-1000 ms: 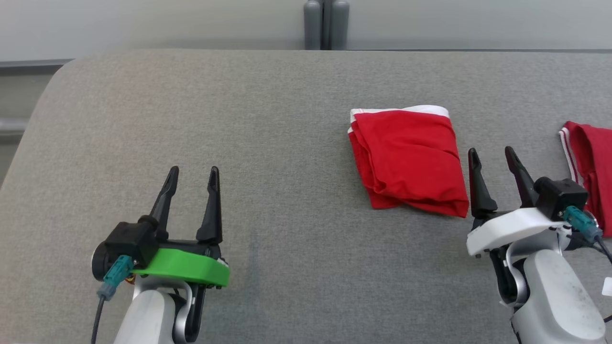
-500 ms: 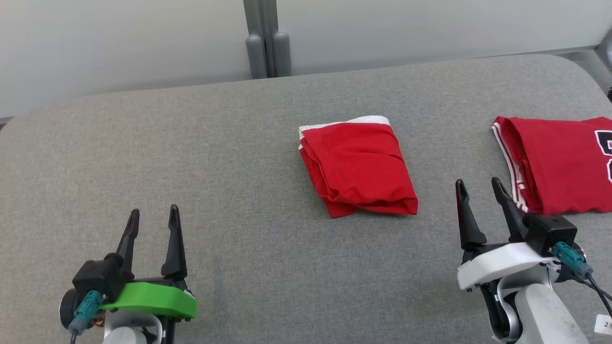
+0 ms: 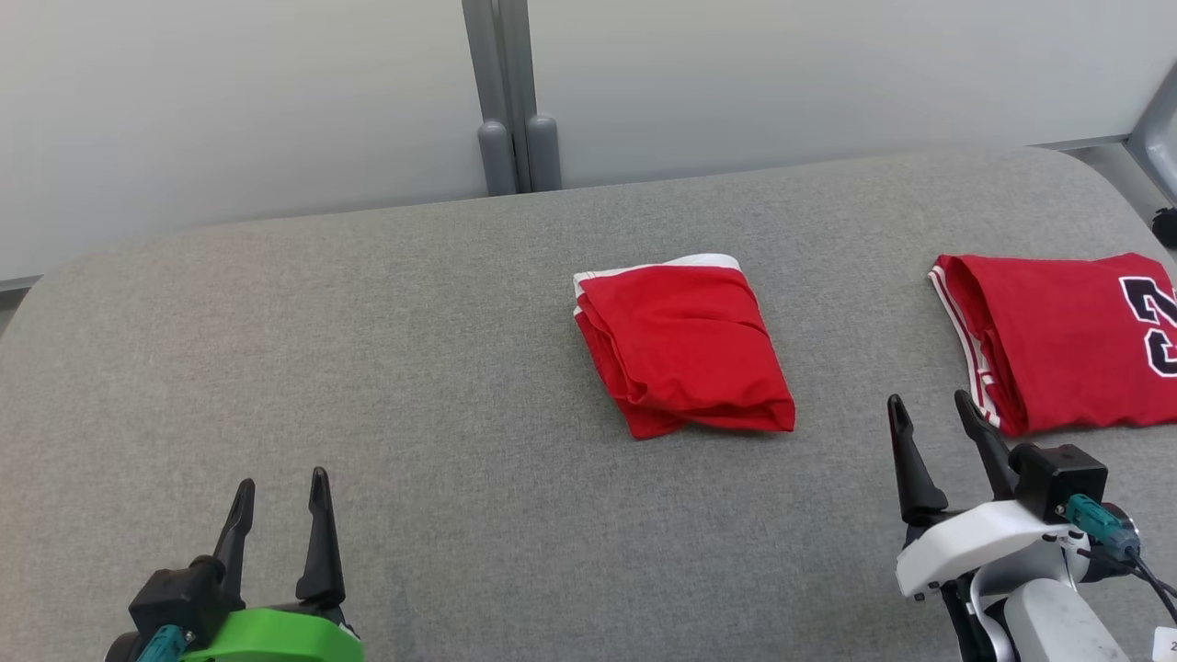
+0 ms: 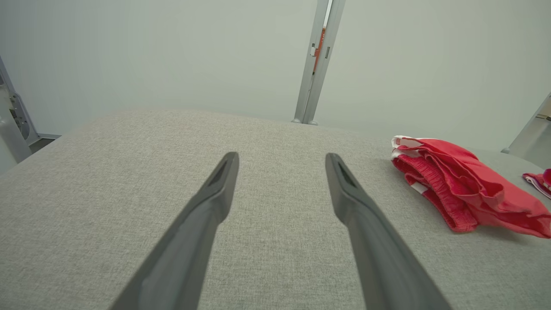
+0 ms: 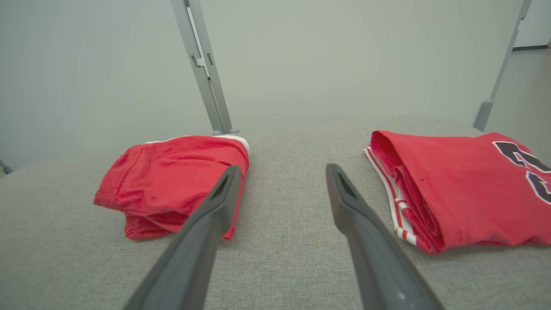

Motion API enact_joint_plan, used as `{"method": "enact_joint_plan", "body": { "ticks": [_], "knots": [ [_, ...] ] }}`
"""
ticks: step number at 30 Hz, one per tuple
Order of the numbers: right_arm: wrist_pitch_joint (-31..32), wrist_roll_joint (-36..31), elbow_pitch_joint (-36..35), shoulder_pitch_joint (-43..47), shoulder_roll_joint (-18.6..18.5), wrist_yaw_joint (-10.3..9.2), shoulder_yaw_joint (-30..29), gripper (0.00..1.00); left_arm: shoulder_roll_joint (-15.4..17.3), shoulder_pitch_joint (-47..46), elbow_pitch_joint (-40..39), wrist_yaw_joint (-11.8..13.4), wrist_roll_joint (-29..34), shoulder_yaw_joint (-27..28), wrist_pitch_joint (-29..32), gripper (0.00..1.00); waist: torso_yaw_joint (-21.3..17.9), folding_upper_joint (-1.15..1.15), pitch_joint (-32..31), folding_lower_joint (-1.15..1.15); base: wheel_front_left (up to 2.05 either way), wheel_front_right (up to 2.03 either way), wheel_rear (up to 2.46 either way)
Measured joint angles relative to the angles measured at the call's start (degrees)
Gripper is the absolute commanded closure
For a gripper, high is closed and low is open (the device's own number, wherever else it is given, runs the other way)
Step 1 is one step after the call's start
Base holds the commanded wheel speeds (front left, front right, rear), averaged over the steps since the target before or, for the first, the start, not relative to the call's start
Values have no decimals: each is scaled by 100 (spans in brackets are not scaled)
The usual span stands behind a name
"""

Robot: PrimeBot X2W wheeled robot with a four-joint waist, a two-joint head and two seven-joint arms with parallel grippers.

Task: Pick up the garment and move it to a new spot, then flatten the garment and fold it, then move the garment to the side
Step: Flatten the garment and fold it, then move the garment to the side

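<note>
My L gripper (image 3: 282, 478) & R gripper (image 3: 927, 398) open, empty, either side of folded red garment (image 3: 685, 345); fold looks done, nxt grab + shift aside.

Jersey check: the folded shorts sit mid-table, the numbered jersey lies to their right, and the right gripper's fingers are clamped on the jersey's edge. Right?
Not quite. The fingers of the right gripper are open and hold nothing; the right wrist view shows them spread over bare table between the shorts and the jersey. The rest stands: shorts mid-table, jersey to their right.
</note>
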Motion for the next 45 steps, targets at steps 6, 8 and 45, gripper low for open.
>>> {"method": "enact_joint_plan", "body": {
  "ticks": [6, 8, 45],
  "knots": [
    [1, 94, 176, -177, -97, 0, 156, 0, 0, 59, -14, -40, 10, -2, 0, 0, 45, 0, -54, 0, 0, 0, 0],
    [1, 122, 214, -250, -120, 0, 188, 0, 0, 64, -21, -43, 10, -12, 0, 0, 69, 0, -62, 0, 0, 0, 0],
    [1257, 857, 1878, -1524, -271, -2, -105, 0, -1, -149, -229, -69, 37, -523, 0, 0, 968, 0, 187, 0, 0, 0, 0]
  ]
}}
